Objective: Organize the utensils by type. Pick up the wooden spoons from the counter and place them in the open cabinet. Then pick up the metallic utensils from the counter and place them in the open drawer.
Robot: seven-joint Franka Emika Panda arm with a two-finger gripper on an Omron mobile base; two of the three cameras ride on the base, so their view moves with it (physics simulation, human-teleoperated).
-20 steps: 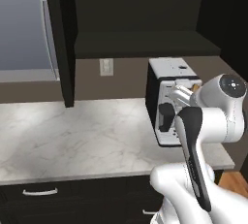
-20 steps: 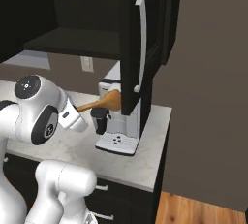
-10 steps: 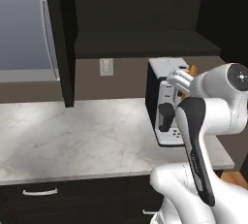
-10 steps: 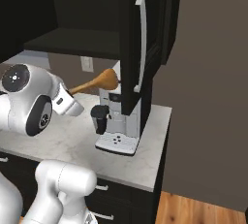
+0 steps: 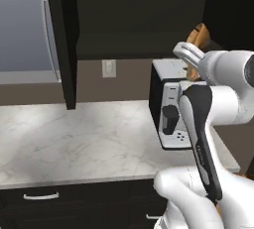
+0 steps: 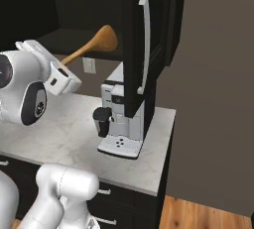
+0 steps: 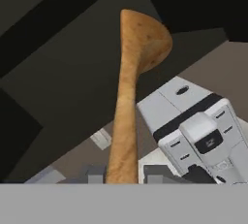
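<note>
One coffee machine stands on the marble surface, right under the open cabinet and just below the raised wooden spoon. One open cabinet door w/ silver handle hangs right beside the machine, close to the spoon bowl on its right. One wall outlet on the backsplash. Tool is clamped on the spoon handle, one spoon in grip, bowl up and pointing toward the cabinet shelf, at shelf height, not resting on anything. Surface drawers below, black fronts, silver pulls.
</note>
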